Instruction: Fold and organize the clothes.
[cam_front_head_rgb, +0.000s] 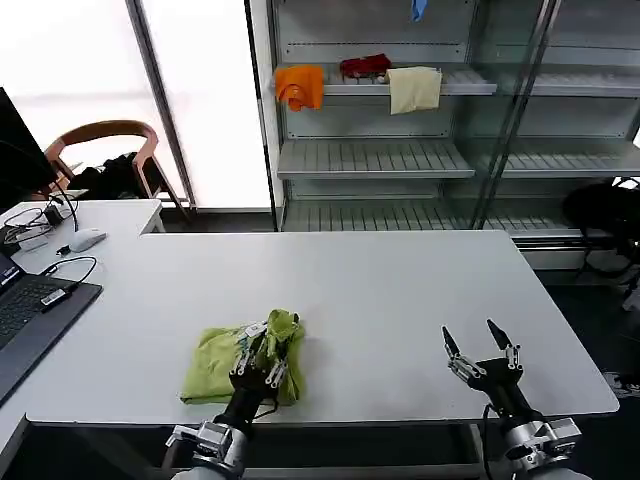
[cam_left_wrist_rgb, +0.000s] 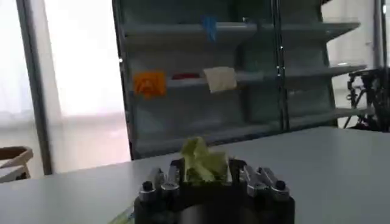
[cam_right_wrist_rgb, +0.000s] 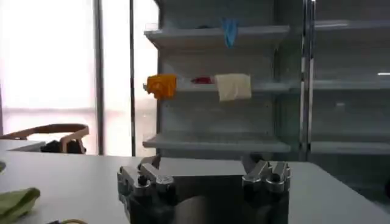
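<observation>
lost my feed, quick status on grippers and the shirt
Left gripper shut on shirt, near table edge. Right gripper open, idle over table. Nothing in the way.

The T-shirt (cam_front_head_rgb: 225, 365) is lime yellow-green, with a white print partly showing, against a white bench (cam_front_head_rgb: 380, 300). Behind the bench, on the pale grey shelf (cam_front_head_rgb: 400, 85), sit an orange cloth (cam_front_head_rgb: 300, 85), a dark red one (cam_front_head_rgb: 365, 66) and a cream one (cam_front_head_rgb: 414, 88) — a blue scrap (cam_front_head_rgb: 417, 9) hangs above.
</observation>
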